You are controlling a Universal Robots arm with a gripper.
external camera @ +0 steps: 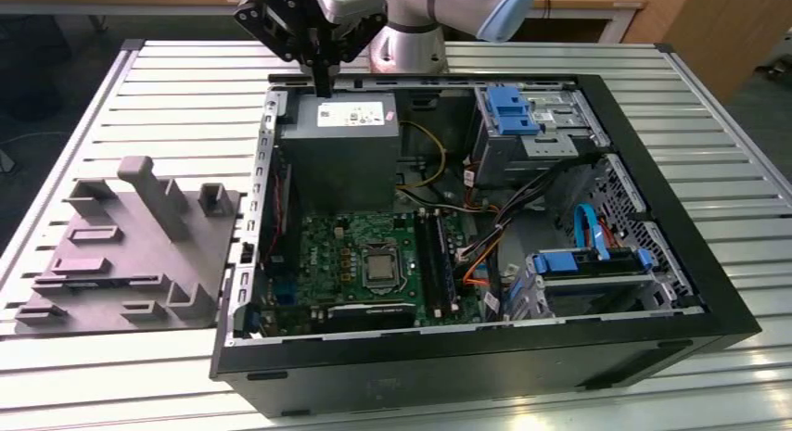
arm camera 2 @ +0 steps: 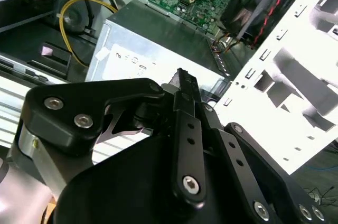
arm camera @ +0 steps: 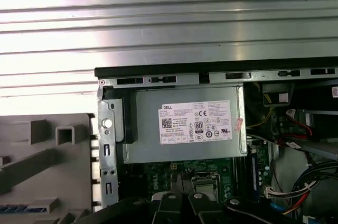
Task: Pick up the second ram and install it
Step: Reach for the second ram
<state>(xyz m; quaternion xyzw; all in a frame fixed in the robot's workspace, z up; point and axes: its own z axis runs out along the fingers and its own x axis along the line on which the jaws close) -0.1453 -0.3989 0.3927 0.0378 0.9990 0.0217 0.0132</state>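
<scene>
At the exterior view's left, a grey fixture (external camera: 124,255) sits on the slatted table (external camera: 693,125). A slim dark strip in one of its slots looks like the second ram (external camera: 106,283) (I cannot be sure), well apart from the gripper (external camera: 323,79). The gripper hangs over the open computer case (external camera: 495,357) at its far rim, fingers together and holding nothing, just above the power supply (external camera: 337,153). The second wrist view shows the closed fingertips (arm camera 2: 186,84) close up. The first wrist view shows the supply's label (arm camera: 195,122).

Shiny metal table (external camera: 693,97), matt grey tray (external camera: 109,260), perhaps plastic, dull metal power supply (external camera: 334,167), matt black gripper (external camera: 322,84)
</scene>
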